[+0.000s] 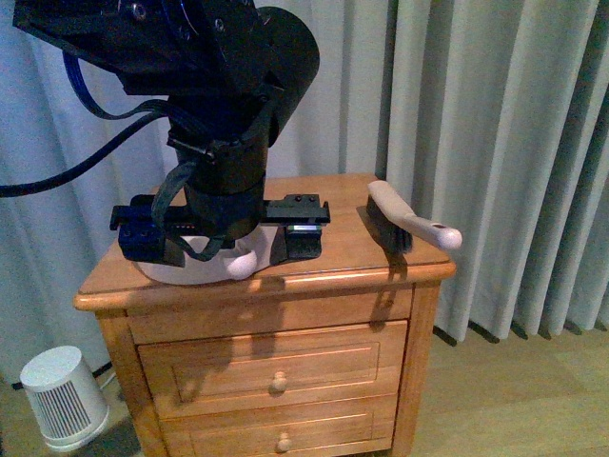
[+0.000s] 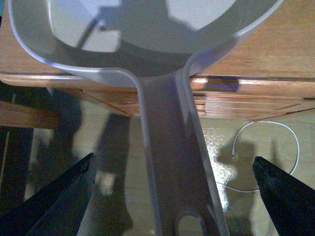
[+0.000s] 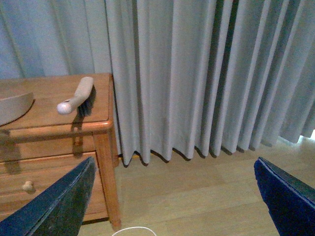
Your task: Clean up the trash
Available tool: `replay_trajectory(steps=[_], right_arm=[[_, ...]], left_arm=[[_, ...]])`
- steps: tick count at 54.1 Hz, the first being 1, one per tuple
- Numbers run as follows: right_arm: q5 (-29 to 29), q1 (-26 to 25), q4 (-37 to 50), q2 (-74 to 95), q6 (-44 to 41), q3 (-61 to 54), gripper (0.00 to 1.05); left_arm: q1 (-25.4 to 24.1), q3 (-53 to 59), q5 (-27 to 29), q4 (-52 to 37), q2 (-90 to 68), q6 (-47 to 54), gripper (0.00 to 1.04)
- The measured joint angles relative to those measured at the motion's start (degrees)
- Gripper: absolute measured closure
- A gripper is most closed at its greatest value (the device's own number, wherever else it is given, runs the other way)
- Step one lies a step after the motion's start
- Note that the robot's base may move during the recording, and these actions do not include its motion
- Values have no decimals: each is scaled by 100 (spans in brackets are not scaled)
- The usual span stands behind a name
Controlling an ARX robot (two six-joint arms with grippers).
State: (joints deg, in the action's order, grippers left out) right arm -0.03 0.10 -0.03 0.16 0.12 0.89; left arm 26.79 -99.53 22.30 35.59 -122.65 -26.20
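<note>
Dustpan [image 1: 190, 271] sits on the left part of the wooden tabletop [image 1: 352, 249], its handle running out past the front edge. The left pincer [image 1: 224, 243] hangs low over it. In the left wrist view the left pincer [image 2: 173, 158] is spread wide, and the handle of the dustpan [image 2: 123, 54] lies between its two black fingers [image 2: 64, 191] with a clear gap on each side, so nothing is gripped. The bowl of the dustpan shows only light and shadow there.

Trash does not show in any view, and I cannot tell where it lies.

On the right part of the tabletop lies a brush [image 1: 400, 214], bristles down, its pale handle reaching over the right front corner. The right wrist view shows the brush [image 3: 81, 96] from the side. The right pincer [image 3: 174, 162] is spread wide and holds nothing; it hangs off to the side of the tabletop [image 3: 49, 98], over the wooden floor.

Grey curtain [image 1: 495, 114] hangs behind. Two drawers [image 1: 276, 367] sit below the top. A small white ribbed appliance [image 1: 62, 395] stands on the floor at the left, and a white cable [image 2: 275, 147] loops on the floor.
</note>
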Motion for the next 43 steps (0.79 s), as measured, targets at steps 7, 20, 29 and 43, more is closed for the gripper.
replay_trajectory(steps=[7, 20, 29, 43], right_arm=[[0, 0, 0, 0, 0, 0, 7], [0, 0, 0, 0, 0, 0, 7], [0, 0, 0, 0, 0, 0, 7], [0, 0, 0, 0, 0, 0, 7]], left_arm=[[-35, 0, -7, -17, -33, 2, 8], [-72, 7, -66, -105, -35, 24, 13], [-76, 70, -118, -109, -35, 20, 40], [-111, 87, -151, -149, -35, 11, 77]])
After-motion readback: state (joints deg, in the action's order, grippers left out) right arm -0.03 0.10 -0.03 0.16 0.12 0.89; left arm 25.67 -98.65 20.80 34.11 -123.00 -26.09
